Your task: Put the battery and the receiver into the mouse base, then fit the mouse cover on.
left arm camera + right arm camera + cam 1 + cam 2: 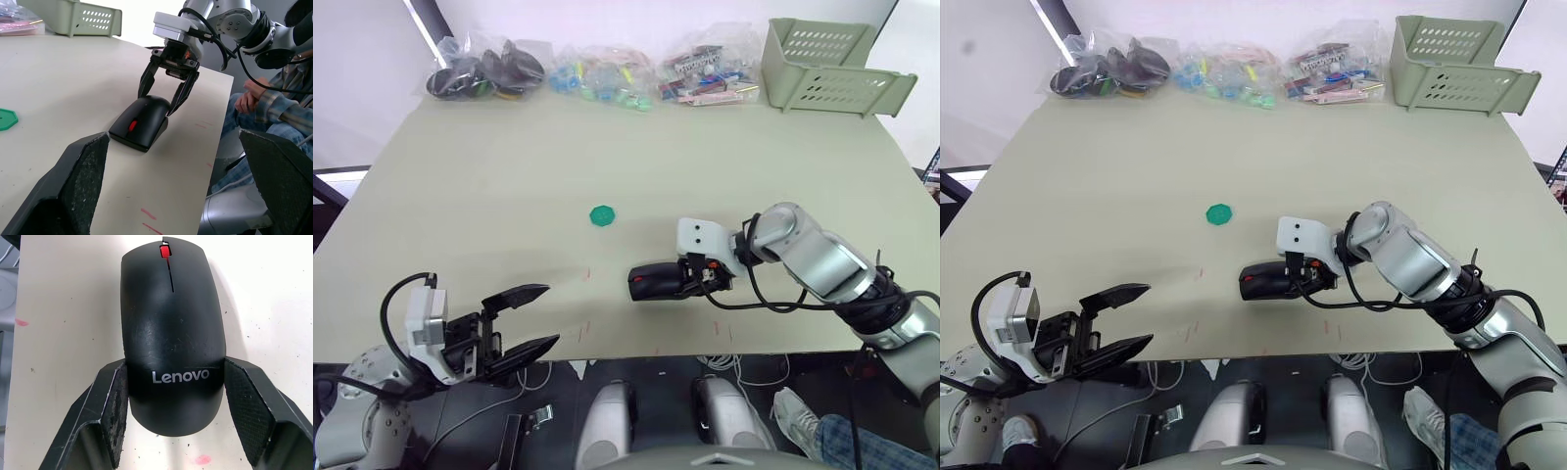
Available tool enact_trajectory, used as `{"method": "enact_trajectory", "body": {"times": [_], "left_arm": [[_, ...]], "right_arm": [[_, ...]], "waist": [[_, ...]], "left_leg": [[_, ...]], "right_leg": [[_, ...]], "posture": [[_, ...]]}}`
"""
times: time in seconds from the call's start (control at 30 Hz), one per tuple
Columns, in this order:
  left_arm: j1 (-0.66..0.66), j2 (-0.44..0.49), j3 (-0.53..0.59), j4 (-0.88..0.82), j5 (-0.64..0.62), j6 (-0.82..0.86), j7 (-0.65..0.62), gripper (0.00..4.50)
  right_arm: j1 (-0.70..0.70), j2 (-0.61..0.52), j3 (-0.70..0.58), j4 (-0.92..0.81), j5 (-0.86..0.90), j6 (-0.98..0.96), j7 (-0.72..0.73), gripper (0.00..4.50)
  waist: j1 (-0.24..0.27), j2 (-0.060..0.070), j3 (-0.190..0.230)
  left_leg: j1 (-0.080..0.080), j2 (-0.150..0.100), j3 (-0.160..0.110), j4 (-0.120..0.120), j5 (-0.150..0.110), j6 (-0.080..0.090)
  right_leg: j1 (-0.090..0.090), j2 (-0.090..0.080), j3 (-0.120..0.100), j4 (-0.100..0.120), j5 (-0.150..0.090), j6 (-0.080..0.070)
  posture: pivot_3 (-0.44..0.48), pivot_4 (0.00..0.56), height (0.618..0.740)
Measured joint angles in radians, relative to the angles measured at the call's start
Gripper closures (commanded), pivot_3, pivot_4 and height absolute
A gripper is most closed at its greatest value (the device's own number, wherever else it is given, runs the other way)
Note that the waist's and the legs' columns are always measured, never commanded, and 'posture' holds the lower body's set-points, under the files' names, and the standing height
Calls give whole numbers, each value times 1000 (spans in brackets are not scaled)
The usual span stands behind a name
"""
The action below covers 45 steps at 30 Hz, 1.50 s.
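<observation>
The left gripper point(521, 323) hangs nearest, at the near left edge of the surface point(489, 186), its two black fingers point(514, 296) spread apart with nothing between them. It sits well apart from everything else on the surface.

To the right, near the front edge, the mouse cover point(168, 328) sits on top of the mouse base point(128, 140), so the two read as one closed black mouse with a red scroll wheel point(166, 250) facing left and a "Lenovo" mark on its rear. The right gripper point(690, 279) reaches in from the right and straddles the rear of the mouse. In the right wrist view one finger point(111, 411) presses the side of the mouse while the other finger point(244, 406) presses the opposite side, so the fingers are clamped on it.

A flat green disc point(602, 214) lies farther back, left of the mouse and well apart from it. Along the far edge are clear bags point(597, 73) of small parts and, at the far right, a pale green basket point(832, 70). Faint red marks point(585, 331) dot the surface near the front edge. In the left wrist view a person's clasped hands point(249, 95) and plaid sleeve show beyond the surface.
</observation>
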<state>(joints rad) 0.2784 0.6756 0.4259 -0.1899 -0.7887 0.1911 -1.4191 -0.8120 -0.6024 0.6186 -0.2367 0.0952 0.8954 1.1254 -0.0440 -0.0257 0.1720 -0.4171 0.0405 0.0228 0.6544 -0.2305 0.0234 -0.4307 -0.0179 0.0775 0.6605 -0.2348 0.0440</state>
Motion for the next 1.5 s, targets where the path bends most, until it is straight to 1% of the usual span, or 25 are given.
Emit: {"method": "enact_trajectory", "body": {"times": [0.57, 0.6, 0.63, 0.67, 0.7, 1.0, 1.03, 1.17, 1.23, 1.27, 1.33, 1.37, 1.4, 1.43, 1.5], "left_arm": [[0, 0, 0, 1, 0, 0, 1, 0], [0, 0, 0, 1, 0, 0, 1, 0], [0, 0, 0, 1, 0, 0, 2, 0], [0, 0, 0, 1, 0, 0, 2, 0], [0, 0, 0, 1, 0, 0, 3, 0], [2, 0, 0, 1, 0, 0, 7, 0], [1, 0, 0, 1, 0, 0, 7, 0], [8, 0, 2, 1, 0, -1, 8, 0], [9, 0, 3, 1, 0, -1, 9, 0], [10, 0, 3, 1, 0, -1, 9, 0], [11, 0, 4, 1, 0, 0, 10, 0], [12, 0, 4, 1, 0, 0, 10, 0], [11, 1, 5, 1, 0, 0, 10, 0], [11, 2, 6, 1, 0, 0, 10, 0], [14, 2, 10, 1, 0, 0, 9, 0]], "right_arm": [[0, 0, 0, 0, 5, 0, -1, 2111], [0, 0, 0, 0, 5, 0, -1, 1119], [0, 0, 0, -2, 7, 0, -1, 758], [0, 0, 0, -2, 7, 0, -1, 267], [0, 0, 0, -2, 7, 0, -1, 125], [0, 7, -14, -2, 20, -5, -8, 125], [0, 14, -29, -3, 28, -8, -10, 125], [11, 117, -193, -25, 140, -34, -40, 125], [13, 153, -235, -41, 185, -35, -51, 125], [14, 160, -240, -43, 193, -35, -55, 346], [26, 196, -243, -44, 223, -17, -79, 931], [31, 211, -240, -44, 228, -8, -89, 1386], [33, 225, -227, -43, 232, -4, -102, 2043], [33, 227, -224, -43, 234, -4, -105, 2379], [33, 237, -215, -39, 230, -8, -120, 2379]], "waist": [[0, 0, 0], [0, 0, 0], [0, 0, 0], [0, 0, 0], [0, 0, 0], [0, 0, 0], [0, 0, 0], [0, 0, 0], [0, 0, 0], [0, 0, 0], [0, 0, 0], [0, 0, 0], [0, 0, 0], [0, 0, 0], [0, 0, 0]], "left_leg": [[0, 0, 0, 0, 0, 0], [0, 0, 0, 0, 0, 0], [0, 0, 0, 0, 0, 0], [0, 0, 0, 0, 0, 0], [0, 0, 0, 0, 0, 0], [0, 0, 0, 0, 0, 0], [0, 0, 0, 0, 0, 0], [0, 0, 0, -1, 0, 0], [0, 0, 0, -1, 0, 0], [0, 0, 0, -1, 0, 0], [0, 0, 0, -1, 0, 0], [0, 0, 0, -1, 0, 0], [0, 0, 0, -1, 0, 0], [0, 0, 0, -1, 0, 0], [0, 0, 0, -1, 0, 0]], "right_leg": [[0, 0, 0, 0, 0, 0], [0, 0, 0, 0, 0, 0], [0, 0, 0, 0, 0, 0], [0, 0, 0, 0, 0, 0], [0, 0, 0, 0, 0, 0], [0, 0, 0, 0, 0, 0], [0, 0, 0, 0, 0, 0], [0, 0, 0, 0, 0, 0], [0, 0, 0, 0, 0, 0], [0, 0, 0, 0, 0, 0], [0, 0, 0, 0, 0, 0], [0, 0, 0, 0, 0, 0], [0, 0, 0, 0, 0, 0], [0, 0, 0, 0, 0, 0], [0, 0, 0, 0, 0, 0]], "posture": [[0, 150, 740], [0, 150, 740], [0, 150, 740], [0, 150, 740], [0, 150, 740], [0, 150, 740], [0, 150, 740], [0, 150, 740], [0, 150, 740], [0, 150, 740], [0, 150, 740], [0, 150, 740], [0, 150, 740], [0, 150, 740], [0, 150, 740]]}}
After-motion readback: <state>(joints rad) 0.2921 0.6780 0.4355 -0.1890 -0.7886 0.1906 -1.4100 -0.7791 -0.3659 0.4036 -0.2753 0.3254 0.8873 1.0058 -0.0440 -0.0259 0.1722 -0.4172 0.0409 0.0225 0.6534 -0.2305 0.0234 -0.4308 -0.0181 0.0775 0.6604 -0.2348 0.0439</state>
